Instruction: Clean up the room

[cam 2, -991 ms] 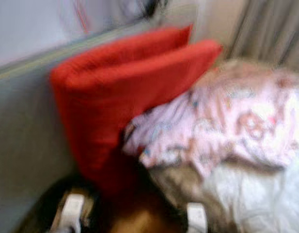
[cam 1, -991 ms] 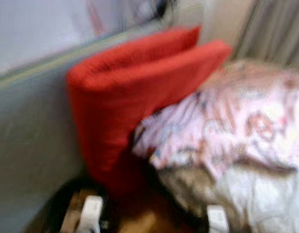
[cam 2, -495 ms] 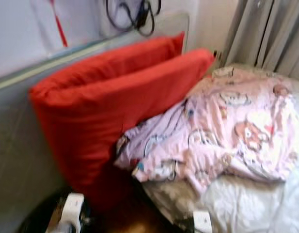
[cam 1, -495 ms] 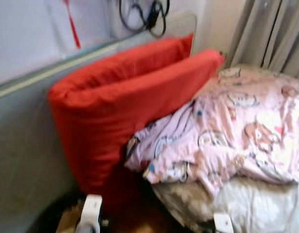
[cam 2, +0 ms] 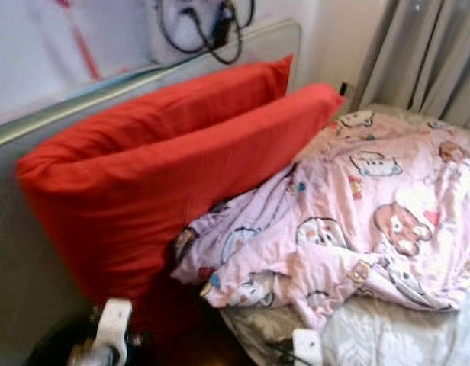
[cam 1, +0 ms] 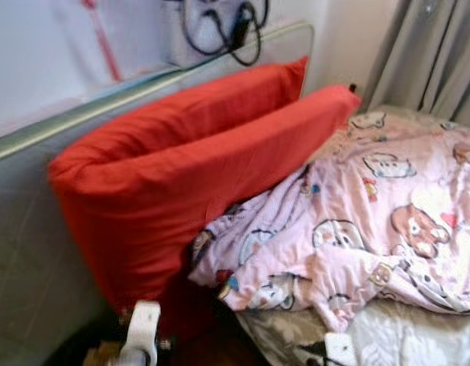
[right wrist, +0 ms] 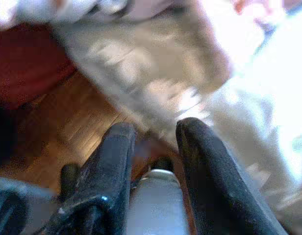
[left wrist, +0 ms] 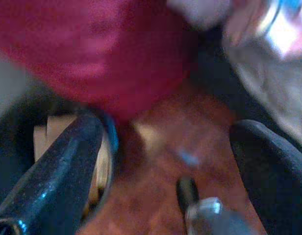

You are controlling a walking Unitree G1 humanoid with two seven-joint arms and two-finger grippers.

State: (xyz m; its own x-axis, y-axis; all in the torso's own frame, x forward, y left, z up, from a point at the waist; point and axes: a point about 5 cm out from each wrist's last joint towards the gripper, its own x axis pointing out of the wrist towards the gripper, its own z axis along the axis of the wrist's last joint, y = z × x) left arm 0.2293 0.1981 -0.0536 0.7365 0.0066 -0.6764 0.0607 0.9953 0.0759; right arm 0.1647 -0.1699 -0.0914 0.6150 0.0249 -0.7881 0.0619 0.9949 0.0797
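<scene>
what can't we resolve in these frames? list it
- Lower end of the red pillow: head views, cut off behind the pink blanket and in shadow.
- Black cables on the wall: cut by the top edge, what they join is unseen.
- Object by the floor: left wrist view, too blurred to identify, partly behind the left tool.
- Bedding: right wrist view, motion blur, beyond the right tool.

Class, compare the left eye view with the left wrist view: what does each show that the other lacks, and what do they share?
Left eye view alone: one folded red pillow leaning on the headboard, the pink cartoon blanket, grey curtains and black cables on the wall.
Left wrist view alone: the left end effector, its black fingers spread wide over the wooden floor.
Shared: red pillow fabric and the blanket's edge.
</scene>
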